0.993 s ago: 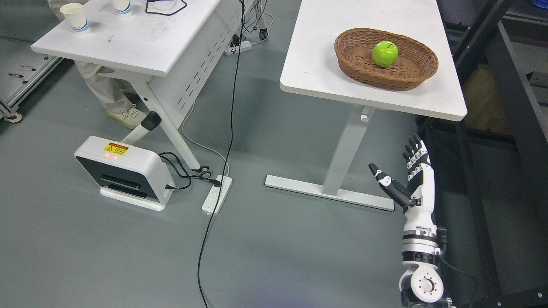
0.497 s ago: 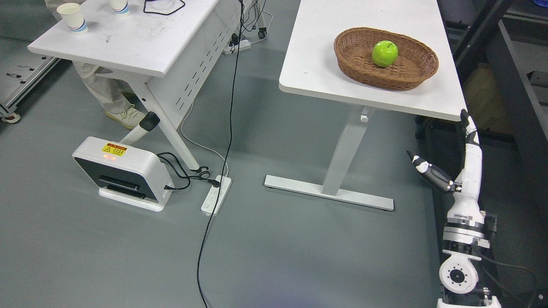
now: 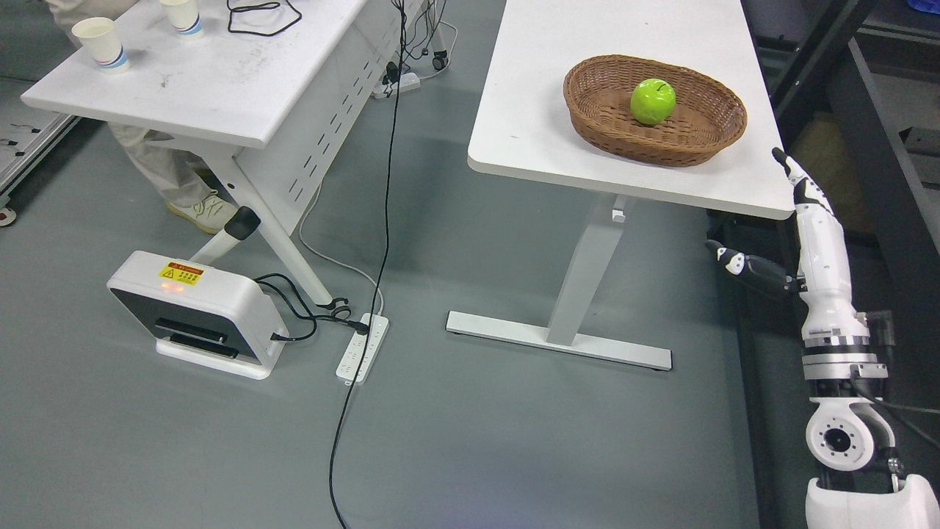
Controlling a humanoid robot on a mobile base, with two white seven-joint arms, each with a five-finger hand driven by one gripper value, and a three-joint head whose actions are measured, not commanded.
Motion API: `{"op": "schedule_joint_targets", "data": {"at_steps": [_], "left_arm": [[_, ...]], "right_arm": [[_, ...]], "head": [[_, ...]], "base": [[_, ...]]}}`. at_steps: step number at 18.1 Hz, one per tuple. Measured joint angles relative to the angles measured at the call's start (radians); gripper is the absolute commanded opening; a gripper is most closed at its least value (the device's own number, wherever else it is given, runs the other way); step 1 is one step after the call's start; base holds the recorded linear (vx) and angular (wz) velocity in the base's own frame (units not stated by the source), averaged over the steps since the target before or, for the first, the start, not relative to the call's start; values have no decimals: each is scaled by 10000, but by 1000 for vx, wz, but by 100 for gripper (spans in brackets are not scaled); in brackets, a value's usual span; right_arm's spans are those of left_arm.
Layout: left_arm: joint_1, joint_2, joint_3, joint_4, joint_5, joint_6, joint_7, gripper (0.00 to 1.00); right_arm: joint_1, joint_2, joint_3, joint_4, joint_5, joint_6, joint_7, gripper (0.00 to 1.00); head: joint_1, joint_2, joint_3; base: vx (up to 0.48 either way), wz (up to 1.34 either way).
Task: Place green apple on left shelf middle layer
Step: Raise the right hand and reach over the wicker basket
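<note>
Here, a green apple (image 3: 653,101) sits inside a brown wicker basket (image 3: 705,128) on a white table (image 3: 543,132), up and left of the fingers (image 3: 797,180). The right hand (image 3: 808,235) is beside the table's near corner, fingers straight, thumb spread leftward, holding nothing.

Wicker basket (image 3: 690,139) on white table (image 3: 543,95), two paper cups (image 3: 99,44) on second table (image 3: 220,81), power strip (image 3: 361,348) on floor, white device (image 3: 194,312) beside it
</note>
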Motion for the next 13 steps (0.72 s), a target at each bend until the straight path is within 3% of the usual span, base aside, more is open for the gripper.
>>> {"op": "schedule_joint_targets", "data": {"at_steps": [13], "left_arm": [[0, 0, 0, 0, 0, 0, 0, 100]], "right_arm": [[-1206, -388, 1553, 98, 2209, 586, 114, 100]], "head": [[0, 0, 0]], "base": [[202, -76]]}}
